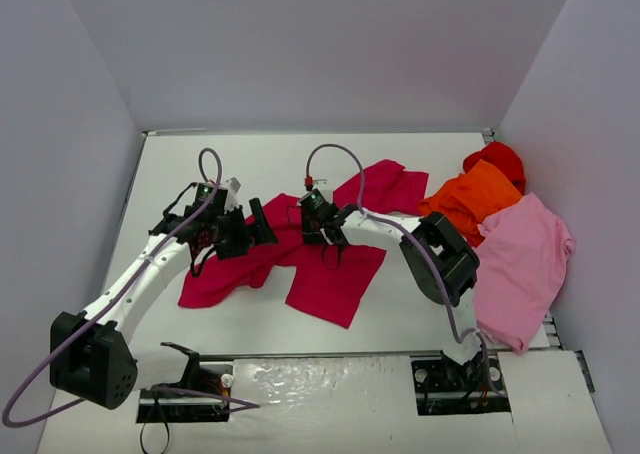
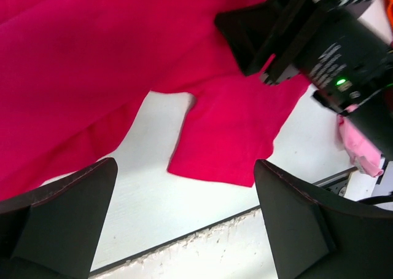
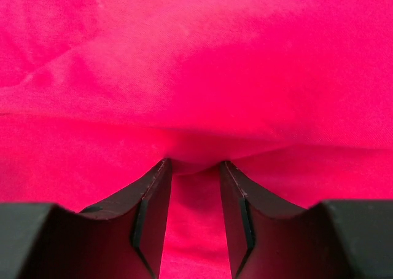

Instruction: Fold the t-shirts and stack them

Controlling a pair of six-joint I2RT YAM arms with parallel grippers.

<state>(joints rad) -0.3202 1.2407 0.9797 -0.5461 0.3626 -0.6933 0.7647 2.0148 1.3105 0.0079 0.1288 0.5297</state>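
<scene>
The crimson t-shirt [image 1: 330, 284] lies crumpled and spread across the middle of the table [image 1: 250, 319]. My right gripper [image 1: 330, 246] points down into its middle. In the right wrist view its jaws [image 3: 193, 163] stand partly apart, tips pressed into the crimson cloth [image 3: 196, 58], with a ridge of cloth bulging between them. My left gripper [image 1: 250, 232] hovers over the shirt's left part, open wide, nothing between its fingers [image 2: 185, 165]. The left wrist view shows the crimson cloth [image 2: 92, 58] below and the right arm's wrist [image 2: 331, 51]. At the right lie the orange [image 1: 470, 199], light pink [image 1: 525, 254] and bright red [image 1: 497, 159] t-shirts.
White walls [image 1: 320, 44] close in the table on three sides. The pink shirt hangs over the table's right front corner near the right arm's base [image 1: 455, 374]. A dark seam runs along the table's near edge [image 2: 184, 236].
</scene>
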